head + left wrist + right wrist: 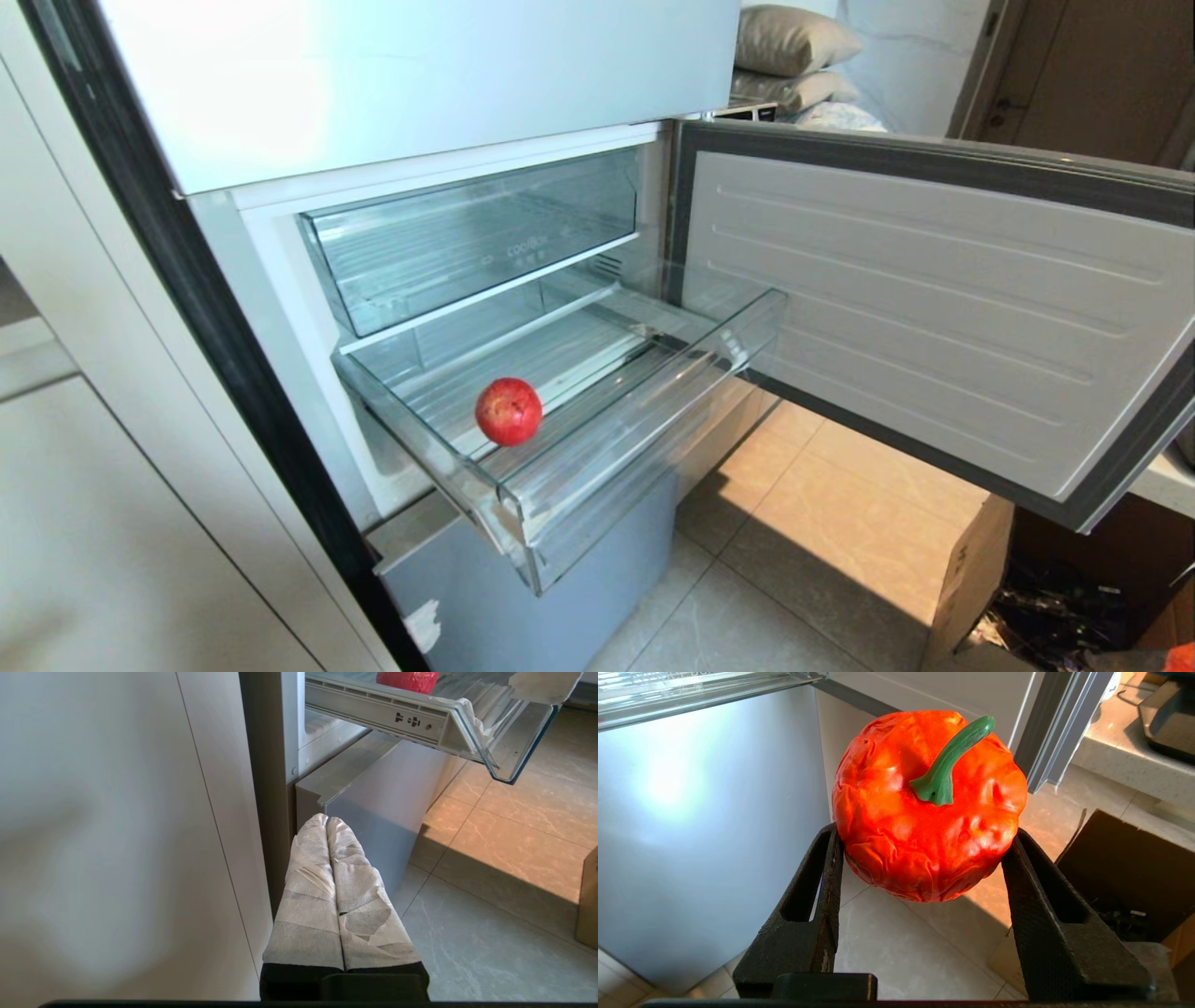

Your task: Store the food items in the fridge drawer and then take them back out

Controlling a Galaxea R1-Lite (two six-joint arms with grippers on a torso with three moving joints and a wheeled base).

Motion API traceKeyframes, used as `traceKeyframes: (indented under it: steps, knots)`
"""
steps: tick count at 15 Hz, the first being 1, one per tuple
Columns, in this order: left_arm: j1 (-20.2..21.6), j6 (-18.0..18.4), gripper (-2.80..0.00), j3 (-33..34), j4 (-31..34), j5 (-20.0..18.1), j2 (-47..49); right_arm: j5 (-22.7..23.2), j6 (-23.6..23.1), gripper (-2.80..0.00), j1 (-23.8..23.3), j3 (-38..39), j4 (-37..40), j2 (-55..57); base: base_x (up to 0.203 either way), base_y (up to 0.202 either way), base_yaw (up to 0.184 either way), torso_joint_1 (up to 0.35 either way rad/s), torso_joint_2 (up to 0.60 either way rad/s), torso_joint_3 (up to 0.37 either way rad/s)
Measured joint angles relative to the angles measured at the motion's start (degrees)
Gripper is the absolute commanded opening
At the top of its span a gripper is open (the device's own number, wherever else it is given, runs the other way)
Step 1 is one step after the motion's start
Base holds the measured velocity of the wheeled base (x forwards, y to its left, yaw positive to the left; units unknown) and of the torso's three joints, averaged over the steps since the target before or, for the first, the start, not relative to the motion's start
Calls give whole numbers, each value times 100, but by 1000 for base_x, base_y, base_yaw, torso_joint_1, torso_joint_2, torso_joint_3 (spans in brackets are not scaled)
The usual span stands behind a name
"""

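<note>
Right gripper (pixel 924 868): two black textured fingers (pixel 817 905) pressed against opposite flanks of an orange-red, wrinkled, glossy round fruit with a curved green stem (pixel 927 807); the jaws stand partly spread, closed onto the fruit, which sits clear of the floor tiles. It is held below the level of the fridge drawer, next to the matte silver-blue lower door panel (pixel 705 826).

Left gripper (pixel 329 823): two fingers wrapped in whitish tape, pressed together with nothing between them. It is below the fridge drawer, near the grey lower fridge panel (pixel 378 812) and touching nothing.

Fridge drawer (pixel 644 425): a wide, shallow clear-plastic pull-out bin with a ribbed floor, drawn out of the fridge body.

Red fruit in the drawer (pixel 509 411): one round, glossy red fruit resting on the drawer's ribbed floor, toward its front left corner; its underside shows red through the plastic in the left wrist view (pixel 407 680).

Bin above the drawer (pixel 467 247): a clear-plastic bin with pale print on its front, pushed in.

Fridge door (pixel 934 308): swung open to the drawer's right, white ribbed inner face showing.

Count: fruit two, one held and one in the drawer; clear bins two; grippers two.
</note>
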Motion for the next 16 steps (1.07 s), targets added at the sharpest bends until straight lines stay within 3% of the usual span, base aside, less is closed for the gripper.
traceKeyframes:
  steps: [2,6,9,12,16]
  knots:
    - [2,0,-280,0,0,0,0,-181,207,-280,-5,-140,77,143,0,0,0,0,0,0]
    - [2,0,-280,0,0,0,0,-1114,714,-280,-32,-1161,394,534,0,0,0,0,0,0]
    - [2,0,-280,0,0,0,0,-1654,1018,-280,-371,-1941,413,1278,0,0,0,0,0,0]
    - [0,0,-280,0,0,0,0,-1697,1400,-280,-1473,-2525,383,2430,0,0,0,0,0,0]
    - [0,0,-280,0,0,0,0,-999,1638,-280,-3491,-2996,-314,4242,0,0,0,0,0,0]
